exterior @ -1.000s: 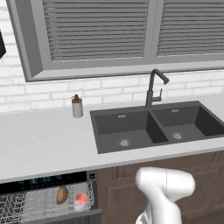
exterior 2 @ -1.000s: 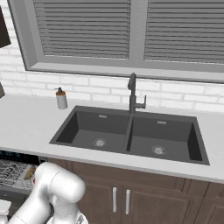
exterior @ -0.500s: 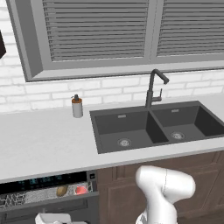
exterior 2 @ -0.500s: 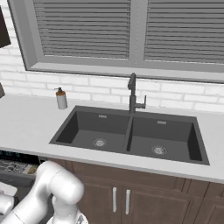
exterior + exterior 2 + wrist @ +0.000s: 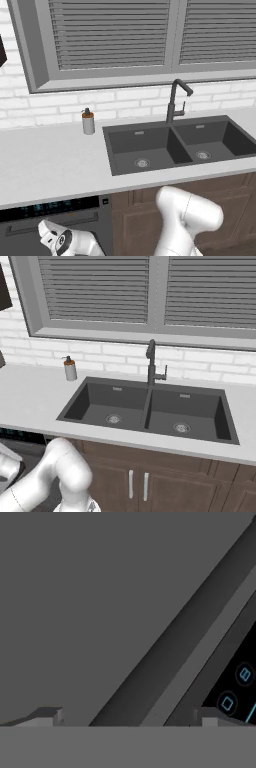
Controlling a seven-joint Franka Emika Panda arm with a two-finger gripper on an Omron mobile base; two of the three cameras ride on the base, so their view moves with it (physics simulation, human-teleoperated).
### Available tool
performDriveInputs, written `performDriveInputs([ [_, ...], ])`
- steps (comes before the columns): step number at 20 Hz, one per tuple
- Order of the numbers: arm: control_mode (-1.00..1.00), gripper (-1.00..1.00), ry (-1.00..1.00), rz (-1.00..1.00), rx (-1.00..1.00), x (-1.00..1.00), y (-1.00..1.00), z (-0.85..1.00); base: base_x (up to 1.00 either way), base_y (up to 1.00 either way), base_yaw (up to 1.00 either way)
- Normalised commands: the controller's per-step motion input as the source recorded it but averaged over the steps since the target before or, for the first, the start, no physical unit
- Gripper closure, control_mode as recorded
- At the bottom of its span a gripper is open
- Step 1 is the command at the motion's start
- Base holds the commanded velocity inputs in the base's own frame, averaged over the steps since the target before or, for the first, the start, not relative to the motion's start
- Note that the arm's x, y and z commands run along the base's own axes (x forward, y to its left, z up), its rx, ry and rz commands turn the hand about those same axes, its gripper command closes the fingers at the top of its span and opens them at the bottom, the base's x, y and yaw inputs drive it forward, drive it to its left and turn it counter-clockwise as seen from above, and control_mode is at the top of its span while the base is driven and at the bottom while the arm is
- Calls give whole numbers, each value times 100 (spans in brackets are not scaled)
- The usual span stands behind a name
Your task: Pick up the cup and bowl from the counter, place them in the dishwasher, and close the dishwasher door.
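Step in hand: closing dishwasher door [image 5: 55,232]. Door stands upright or nearly so under counter [image 5: 45,165], bar handle and black control strip visible at top. Cup and bowl not on counter; judged already inside dishwasher [image 5: 50,206].

Gripper [image 5: 127,717] close against door's grey face beside handle bar, fingertips [image 5: 47,716] spread wide, gripping nothing.

Next move calls for: final push until door seats flush, if gap remains; gap cannot be told. Then withdraw arm.

Soap dispenser [image 5: 88,121] beside sink [image 5: 175,145], not involved.
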Motion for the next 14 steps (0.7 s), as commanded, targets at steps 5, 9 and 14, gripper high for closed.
performDriveInputs([
  [5,-100,-100,1,3,20,100,0,-12,0,0,0],
  [9,-100,-100,4,3,20,96,0,-21,0,0,0],
  [14,-100,-100,4,6,19,89,0,-26,0,0,0],
])
